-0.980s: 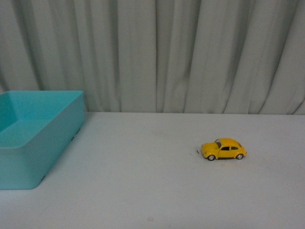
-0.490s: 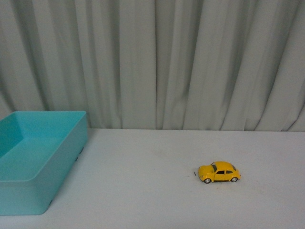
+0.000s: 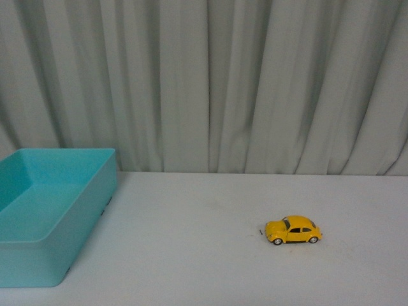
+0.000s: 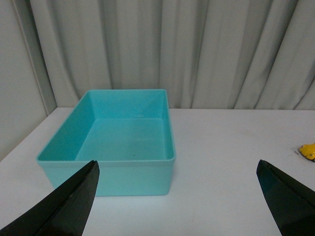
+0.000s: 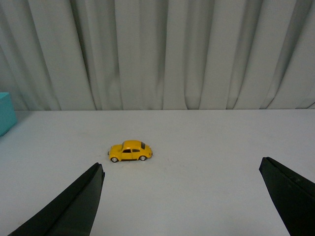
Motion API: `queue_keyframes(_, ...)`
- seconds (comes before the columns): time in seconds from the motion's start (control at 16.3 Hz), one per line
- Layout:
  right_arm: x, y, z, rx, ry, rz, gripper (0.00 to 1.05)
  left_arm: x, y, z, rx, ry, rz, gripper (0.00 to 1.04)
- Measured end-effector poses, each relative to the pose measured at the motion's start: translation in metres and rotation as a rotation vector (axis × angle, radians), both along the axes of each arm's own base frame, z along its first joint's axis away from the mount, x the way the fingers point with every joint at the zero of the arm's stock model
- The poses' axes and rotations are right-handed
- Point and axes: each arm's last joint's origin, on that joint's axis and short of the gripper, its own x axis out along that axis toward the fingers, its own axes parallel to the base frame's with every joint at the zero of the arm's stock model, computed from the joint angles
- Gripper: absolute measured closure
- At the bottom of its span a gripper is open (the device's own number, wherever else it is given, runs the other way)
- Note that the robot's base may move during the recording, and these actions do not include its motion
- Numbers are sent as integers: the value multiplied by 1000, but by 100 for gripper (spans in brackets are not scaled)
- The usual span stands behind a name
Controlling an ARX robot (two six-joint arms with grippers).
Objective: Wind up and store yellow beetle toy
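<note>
The yellow beetle toy (image 3: 293,230) stands on its wheels on the white table, right of centre in the front view, nose pointing left. It also shows in the right wrist view as the beetle toy (image 5: 130,151), well ahead of my open right gripper (image 5: 179,196), whose dark fingers (image 5: 74,206) frame bare table. My left gripper (image 4: 177,196) is open too, just in front of the turquoise bin (image 4: 106,169). A sliver of the toy (image 4: 309,151) shows at that view's edge. Neither arm appears in the front view.
The turquoise bin (image 3: 38,261) sits at the table's left and looks empty inside. A grey pleated curtain (image 3: 204,83) closes off the back of the table. A pale wall panel (image 4: 15,83) stands beside the bin in the left wrist view.
Between one second and half a second ago the front view tilted upward, so toy and bin sit lower in the picture. Since then nothing has moved.
</note>
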Motion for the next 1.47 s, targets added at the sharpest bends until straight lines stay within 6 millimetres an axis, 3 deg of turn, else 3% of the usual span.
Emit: queue_keyframes(1.47, 0, 0, 0, 0, 1, 0, 7, 0, 0, 0, 0, 0, 0, 7)
